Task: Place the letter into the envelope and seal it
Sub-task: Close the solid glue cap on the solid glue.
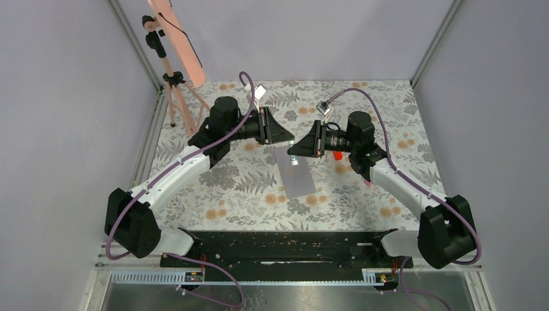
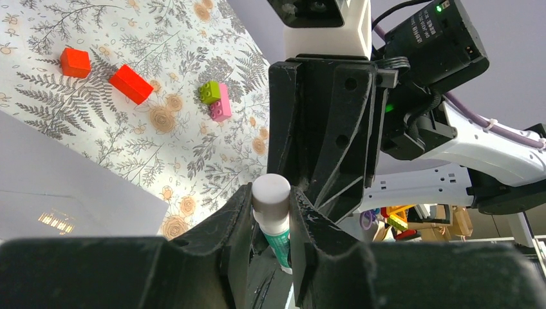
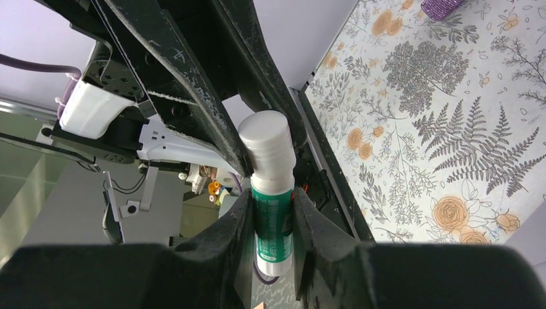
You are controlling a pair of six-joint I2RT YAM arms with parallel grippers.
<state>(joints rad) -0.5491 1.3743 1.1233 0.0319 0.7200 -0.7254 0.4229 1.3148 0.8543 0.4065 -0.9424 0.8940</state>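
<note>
Floral paper in grey ferns and orange roses covers the bench [image 1: 362,201], which sits inside pale lilac walls. Both arms reach inward from the near edge and meet over the middle of the bench, wrists facing each other. A pink tripod [image 1: 173,97] carrying a long peach-coloured panel stands at the far left corner.

The envelope [image 1: 299,178], a flat grey-lilac rectangle, lies on the bench just below the spot where the two grippers meet, its long side tilted a little off square. In the left wrist view it fills the lower left as a plain pale sheet.

The left gripper [image 2: 271,215] comes in from the left with its jaws clenched on the white cap end of a glue stick [image 3: 268,151]. The right gripper [image 3: 273,222] comes in from the right, its jaws clamped on the green-labelled body of the same stick. The stick is thus held between the two, off the bench and above the far end of the envelope.

Two red bricks [image 2: 131,84] lie well to the right of the envelope, with a green-and-pink brick stack [image 2: 216,101] a little beyond them. A small purple object [image 3: 442,8] rests on the left side of the bench.
</note>
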